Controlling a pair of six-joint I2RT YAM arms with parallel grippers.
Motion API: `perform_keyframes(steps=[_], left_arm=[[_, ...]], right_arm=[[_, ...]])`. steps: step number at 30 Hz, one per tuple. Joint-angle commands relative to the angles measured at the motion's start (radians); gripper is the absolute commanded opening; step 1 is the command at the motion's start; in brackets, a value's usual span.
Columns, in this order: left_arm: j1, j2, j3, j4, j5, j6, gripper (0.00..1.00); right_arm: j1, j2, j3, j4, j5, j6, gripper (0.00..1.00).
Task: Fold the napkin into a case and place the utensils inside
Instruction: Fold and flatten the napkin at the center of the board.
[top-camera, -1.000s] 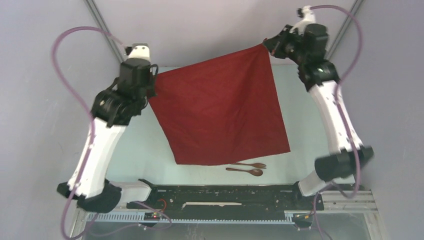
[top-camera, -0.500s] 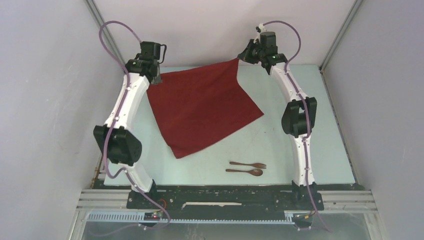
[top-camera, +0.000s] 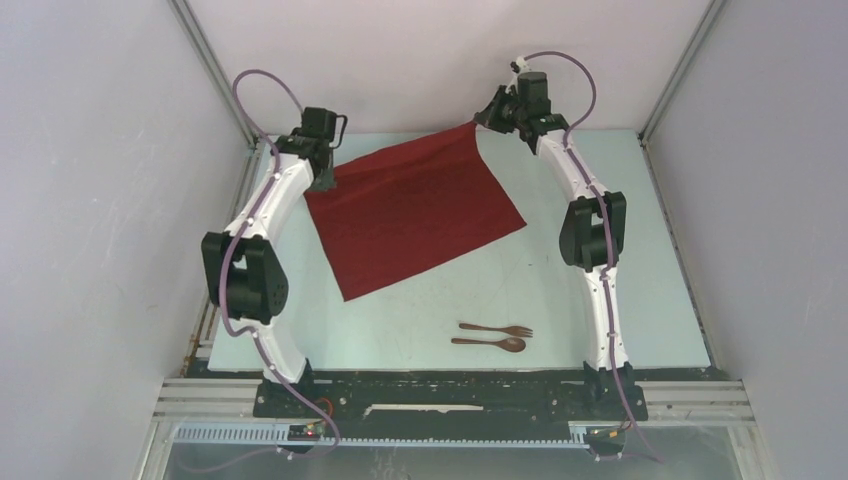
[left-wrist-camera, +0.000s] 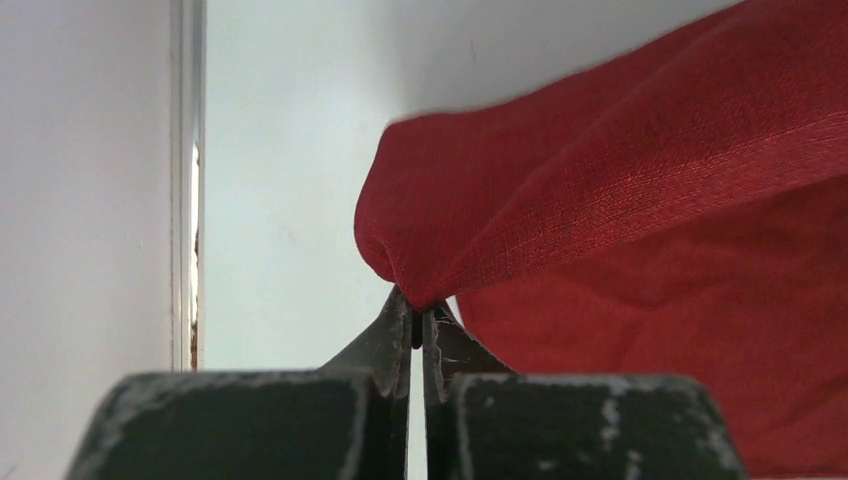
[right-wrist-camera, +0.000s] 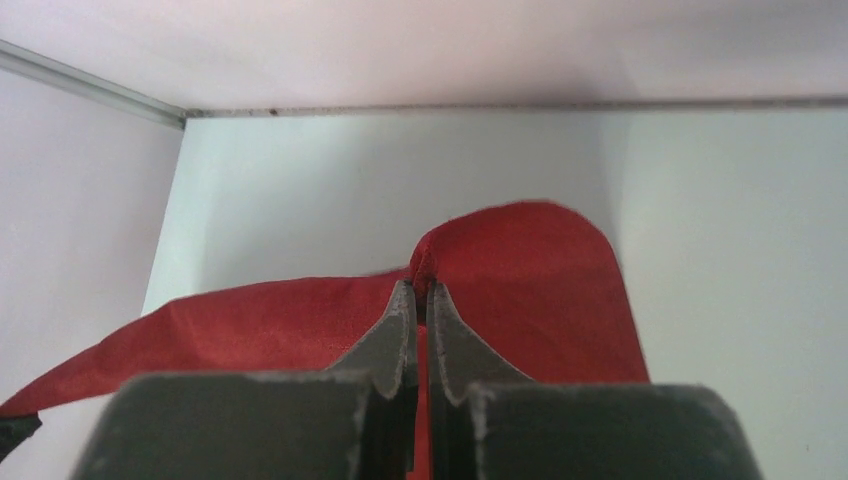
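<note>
The left pincer (left-wrist-camera: 417, 318) and right pincer (right-wrist-camera: 421, 292) each pinch a far corner of the napkin (top-camera: 410, 215), whose near part lies on the counter (top-camera: 640, 300), apart from the fork (top-camera: 497, 329) and spoon (top-camera: 490, 343).

- A robot lab's test cell, not a home or a kitchen.
- Plain pale walls (top-camera: 90, 220) and metal corner posts (top-camera: 205, 60) box in a bare, pale table (top-camera: 640, 250).
- A left arm (top-camera: 265, 200) and a right arm (top-camera: 575, 170), both white and black, are bolted to a black rail (top-camera: 450, 385) at the table's near edge.
- Purple cables (top-camera: 258, 73) loop loose off the arms.
</note>
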Motion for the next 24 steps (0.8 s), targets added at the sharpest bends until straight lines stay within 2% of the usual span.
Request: perform_keyframes(steps=[1,3,6,11,19,24], left_arm=[[-0.012,-0.177,-0.175,0.024,0.051,-0.044,0.00],[-0.035,-0.217,-0.283,0.018,0.114,-0.060,0.00],[-0.109,-0.248,-0.398,0.002,0.131,-0.067,0.00],[-0.193,-0.262,-0.518,-0.005,0.132,-0.083,0.00],[-0.197,-0.253,-0.634,-0.011,0.097,-0.095,0.00],[-0.208,-0.259,-0.666,-0.007,0.089,-0.092,0.00]], right_arm=[[-0.017,-0.080,0.025,-0.186,0.000,0.003,0.00],[-0.033,-0.130,-0.079,-0.264,-0.028,0.019,0.00],[-0.061,-0.196,-0.232,-0.310,-0.102,0.030,0.00],[-0.073,-0.259,-0.369,-0.396,-0.085,-0.032,0.00],[-0.072,-0.390,-0.656,-0.331,-0.059,-0.033,0.00],[-0.072,-0.414,-0.743,-0.290,-0.051,-0.030,0.00]])
